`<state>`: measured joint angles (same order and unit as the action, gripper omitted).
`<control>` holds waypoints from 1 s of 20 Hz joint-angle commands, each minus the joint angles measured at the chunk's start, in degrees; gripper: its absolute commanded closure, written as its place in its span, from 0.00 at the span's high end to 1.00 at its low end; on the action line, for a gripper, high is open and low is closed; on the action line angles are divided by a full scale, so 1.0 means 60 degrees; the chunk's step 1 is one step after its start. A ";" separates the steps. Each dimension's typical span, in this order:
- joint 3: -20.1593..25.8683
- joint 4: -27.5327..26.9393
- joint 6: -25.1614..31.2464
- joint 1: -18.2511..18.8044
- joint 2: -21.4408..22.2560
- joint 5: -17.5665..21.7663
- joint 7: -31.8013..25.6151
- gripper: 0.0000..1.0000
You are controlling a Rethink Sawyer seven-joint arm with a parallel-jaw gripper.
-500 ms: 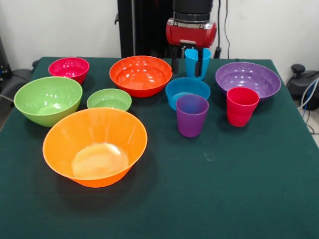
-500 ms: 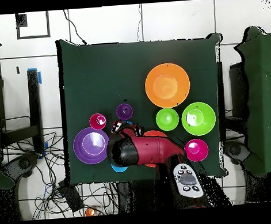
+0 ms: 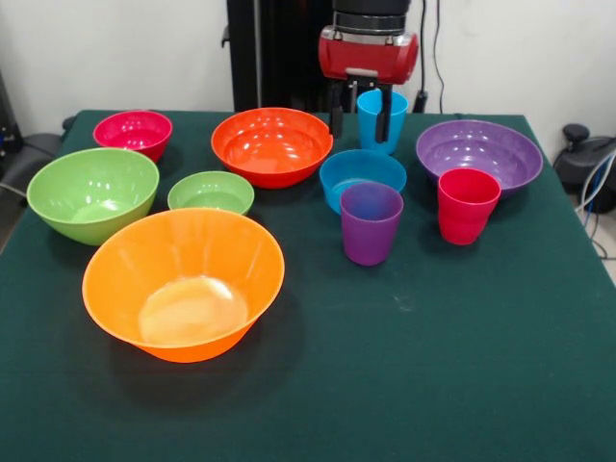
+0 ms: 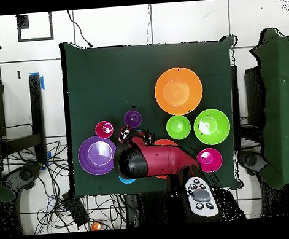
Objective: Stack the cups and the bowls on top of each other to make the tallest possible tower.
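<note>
Gripper: the gripper (image 3: 362,114) hangs from the red arm head (image 3: 369,53) at the far side of the table (image 3: 452,346), its two black fingers (image 3: 383,116) pointing down. The fingers stand apart and nothing is held between them.
Sky blue cup: the sky blue cup (image 3: 382,120) stands upright at the far edge. One finger crosses in front of its body and the other hangs just left of it; whether either touches the cup cannot be told.
Blue small bowl: the blue small bowl (image 3: 362,178) sits just in front of the gripper, nearer the camera, mouth up.
Purple-magenta cup: the purple-magenta cup (image 3: 371,222) stands upright right in front of that bowl.
Red-pink cup: the red-pink cup (image 3: 467,205) stands upright to the right of it, just before the purple large bowl (image 3: 478,153).
Red-orange bowl: the red-orange bowl (image 3: 272,144) lies just left of the gripper.
Left group: the pink-red small bowl (image 3: 133,132), the lime green large bowl (image 3: 92,192) and the lime green small bowl (image 3: 211,193) lie well apart from the gripper.
Orange bowl: the large orange bowl (image 3: 183,282) sits nearest the camera, empty; nothing is stacked on anything.
Overhead view: the arm (image 4: 151,161) covers part of the sky blue cup and most of the red-orange bowl; the orange bowl (image 4: 178,90) lies farthest from the base.
</note>
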<state>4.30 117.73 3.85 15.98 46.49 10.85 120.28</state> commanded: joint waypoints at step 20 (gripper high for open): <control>0.0244 -0.2280 0.0863 0.0072 -0.2105 0.0611 -0.0109 1.00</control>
<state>3.39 110.51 3.85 16.68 39.76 11.71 120.28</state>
